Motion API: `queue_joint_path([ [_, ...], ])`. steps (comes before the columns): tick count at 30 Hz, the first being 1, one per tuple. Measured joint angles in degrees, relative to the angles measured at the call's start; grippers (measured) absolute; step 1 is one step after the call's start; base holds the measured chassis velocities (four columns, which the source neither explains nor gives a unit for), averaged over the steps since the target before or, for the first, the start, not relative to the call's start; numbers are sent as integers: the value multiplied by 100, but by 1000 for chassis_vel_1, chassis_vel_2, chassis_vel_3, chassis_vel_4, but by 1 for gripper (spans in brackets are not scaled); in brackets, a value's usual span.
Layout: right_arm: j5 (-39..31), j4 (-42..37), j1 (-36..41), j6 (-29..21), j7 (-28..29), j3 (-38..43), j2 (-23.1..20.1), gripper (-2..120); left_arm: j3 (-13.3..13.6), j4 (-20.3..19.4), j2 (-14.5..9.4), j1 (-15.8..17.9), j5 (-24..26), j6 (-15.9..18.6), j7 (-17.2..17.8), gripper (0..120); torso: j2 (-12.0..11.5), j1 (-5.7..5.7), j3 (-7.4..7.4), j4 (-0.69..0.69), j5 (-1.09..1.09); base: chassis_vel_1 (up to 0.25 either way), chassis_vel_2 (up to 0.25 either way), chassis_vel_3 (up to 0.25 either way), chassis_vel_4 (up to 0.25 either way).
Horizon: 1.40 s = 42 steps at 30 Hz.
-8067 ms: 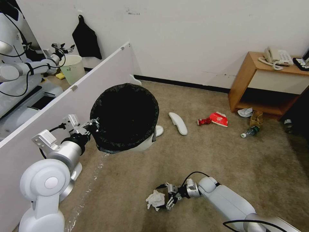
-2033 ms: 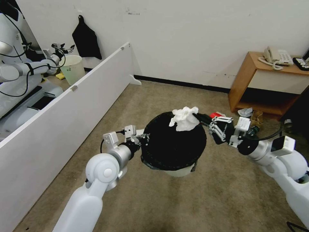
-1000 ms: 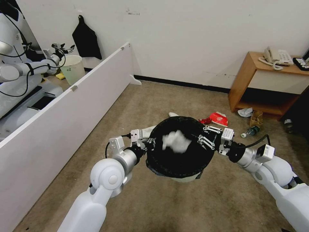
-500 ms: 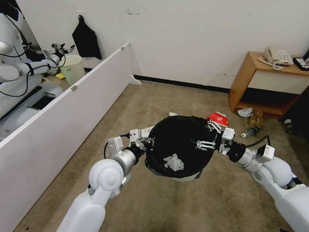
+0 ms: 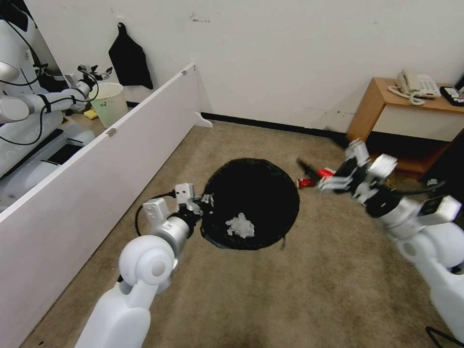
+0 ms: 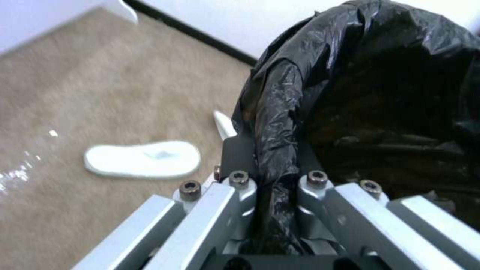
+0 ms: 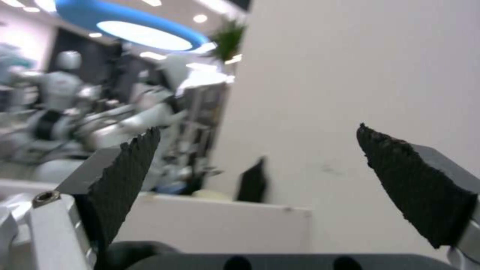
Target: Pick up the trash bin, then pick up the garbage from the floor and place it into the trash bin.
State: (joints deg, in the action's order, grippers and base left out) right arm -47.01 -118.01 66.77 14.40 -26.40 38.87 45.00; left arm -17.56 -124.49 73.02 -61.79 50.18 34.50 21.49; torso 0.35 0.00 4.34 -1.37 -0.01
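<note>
Left tool [image 5: 205,200] is clamped on the rim of the trash bin [image 5: 256,193], mid-frame in the head view, the bin's black-lined mouth facing the camera. The left wrist view makes it plain: two metal fingers [image 6: 240,187] pinch a fold of the black bag [image 6: 280,123] between them, closed tight on the rim. One crumpled white tissue [image 5: 240,225] sits down inside the bin, low in the dark opening.

Right tool [image 5: 316,176] is up in the air right of the bin, blurred, clear of the rim. In the right wrist view its two black serrated pads [image 7: 125,176] stand wide apart with nothing between them, pointed at the white wall.

On the beige carpet [image 5: 314,270]: one crushed red can [image 5: 305,182] just right of the bin, and one red paper cup [image 5: 326,171] beside it, partly behind the right tool. One white slipper [image 6: 142,159] lies flat on the carpet in the left wrist view, beside the bin.

Upper right of the head view, one wooden side counter [image 5: 382,101] carries one white telephone [image 5: 416,84]. Along the left, one long white partition board [image 5: 96,159]; behind it, one cream bucket [image 5: 108,101].
</note>
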Motion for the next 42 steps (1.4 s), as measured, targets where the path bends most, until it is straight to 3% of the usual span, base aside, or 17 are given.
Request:
queue_joint_path([
  [8, 120, 30, 204, -10, 971, 303, 152, 100, -280, -111, 49, 19, -38, -91, -52, 4, 0, 0, 0, 0, 1, 0, 0, 0, 0],
  [10, 344, -55, 294, -376, 1945, 272, 272, 100, -373, -156, 48, 7, -87, -143, -112, 4, 0, 0, 0, 0, 0, 0, 0, 0, 0],
  [13, 375, -84, 311, -494, 2322, 221, 315, 100, -401, -177, 48, -8, -108, -173, -122, 4, 0, 0, 0, 0, 1, 0, 0, 0, 0],
  [15, 429, -138, 344, -805, 3172, 79, 404, 100, -472, -234, 43, -48, -185, -245, -162, 4, 0, 0, 0, 0, 0, 0, 0, 0, 0],
  [20, 631, -156, 393, -1137, 3796, -5, 502, 100, -588, -324, -6, -93, -262, -304, -230, 4, 0, 0, 0, 0, 1, 0, 0, 0, 0],
  [24, 808, -115, 440, -1222, 4070, -65, 595, 100, -673, -380, -51, -114, -281, -325, -256, 4, 0, 0, 0, 0, 1, 0, 0, 0, 0],
  [42, 1198, 10, 573, -1128, 3936, -80, 792, 100, -747, -402, -23, -104, -589, -435, -420, 4, 0, 0, 0, 0, 1, 0, 0, 0, 0],
])
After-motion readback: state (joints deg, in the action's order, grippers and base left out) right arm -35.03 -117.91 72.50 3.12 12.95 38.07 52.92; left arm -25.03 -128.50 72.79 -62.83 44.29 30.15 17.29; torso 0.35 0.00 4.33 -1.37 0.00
